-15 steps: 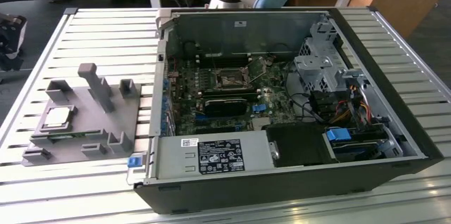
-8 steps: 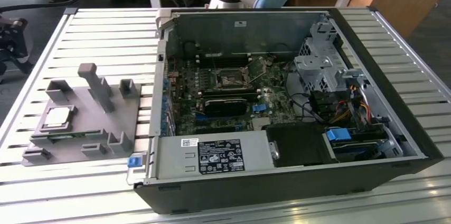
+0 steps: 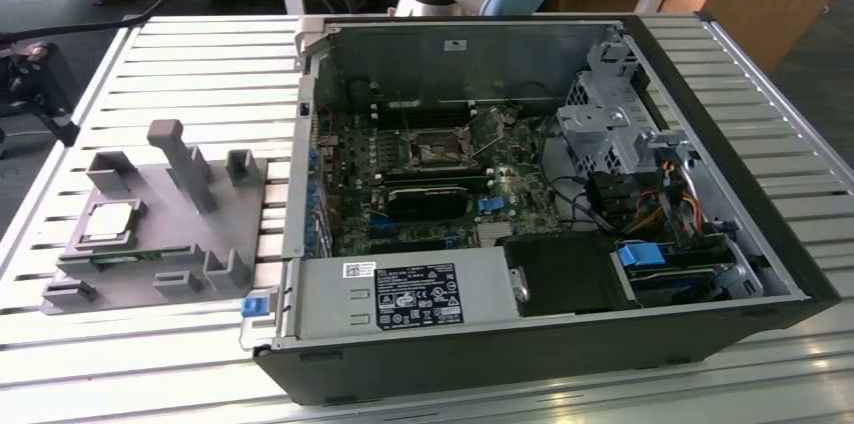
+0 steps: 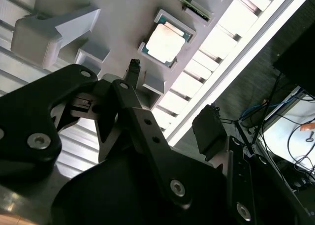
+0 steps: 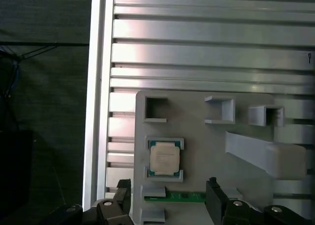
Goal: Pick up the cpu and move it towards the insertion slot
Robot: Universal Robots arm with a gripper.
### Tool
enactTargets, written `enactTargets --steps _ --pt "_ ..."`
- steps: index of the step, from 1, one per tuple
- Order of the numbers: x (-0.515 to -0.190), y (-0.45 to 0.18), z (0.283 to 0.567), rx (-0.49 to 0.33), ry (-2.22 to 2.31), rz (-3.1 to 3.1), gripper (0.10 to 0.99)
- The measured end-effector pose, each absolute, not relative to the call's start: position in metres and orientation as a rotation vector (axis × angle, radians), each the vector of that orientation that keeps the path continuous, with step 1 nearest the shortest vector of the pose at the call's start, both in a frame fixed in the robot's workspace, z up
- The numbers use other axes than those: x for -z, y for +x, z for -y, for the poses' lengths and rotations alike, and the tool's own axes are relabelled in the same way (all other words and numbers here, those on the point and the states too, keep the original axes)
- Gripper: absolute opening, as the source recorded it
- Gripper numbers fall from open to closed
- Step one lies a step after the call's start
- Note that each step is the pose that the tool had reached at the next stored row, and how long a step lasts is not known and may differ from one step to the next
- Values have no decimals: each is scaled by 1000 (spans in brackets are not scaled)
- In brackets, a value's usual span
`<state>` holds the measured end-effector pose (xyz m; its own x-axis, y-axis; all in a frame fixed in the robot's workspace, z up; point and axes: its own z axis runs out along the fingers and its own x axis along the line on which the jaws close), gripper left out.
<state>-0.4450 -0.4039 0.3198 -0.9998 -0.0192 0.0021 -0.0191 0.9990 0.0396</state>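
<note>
1. Above the grey fixture, the fingers stand spread wide apart. They grip nothing and touch nothing, and the space between the two dark tips is bare.
2. In both wrist views the cpu lies just beyond the fingertips, roughly in line with the gap between them and clear of both.
3. A thin green strip sits in the fixture between the cpu and the fingertips.
4. The cpu is a small flat square with a pale, shiny silver-grey top and a thin teal edge. It rests level in a shallow seat of the fixture, with a low bracket at each of two opposite sides.
5. The fixture is a grey plastic block with square pockets and upright posts, and it rests on the ribbed metal table near one edge.
6. In the exterior view the cpu is on the fixture at the exterior view's left. The insertion slot, a dark square socket with a metal frame, sits on the board inside the open computer case.
7. The cpu and the slot are well apart, and the case wall stands between them.
</note>
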Motion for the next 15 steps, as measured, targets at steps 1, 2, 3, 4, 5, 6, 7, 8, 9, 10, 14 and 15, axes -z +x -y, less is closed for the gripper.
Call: enactTargets --steps 1,2,3,4,5,6,7,8,9,10,14,15 --pt "-318 -445 404 65 30 3138 706" --pt "-316 -445 404 68 30 3138 706" --pt "-314 -445 404 69 30 3138 706" --pt "-313 -445 404 71 30 3138 706" --pt "-311 -445 404 71 30 3138 706" --pt "-309 -445 405 71 30 3138 706" --pt "-307 -445 405 71 30 3138 706" --pt "-306 -445 405 71 30 3138 706" --pt "-304 -445 405 71 30 3138 706" --pt "-303 -445 405 71 30 3138 706" --pt "-299 -445 405 71 30 3138 706" --pt "-299 -445 405 71 30 3138 706"
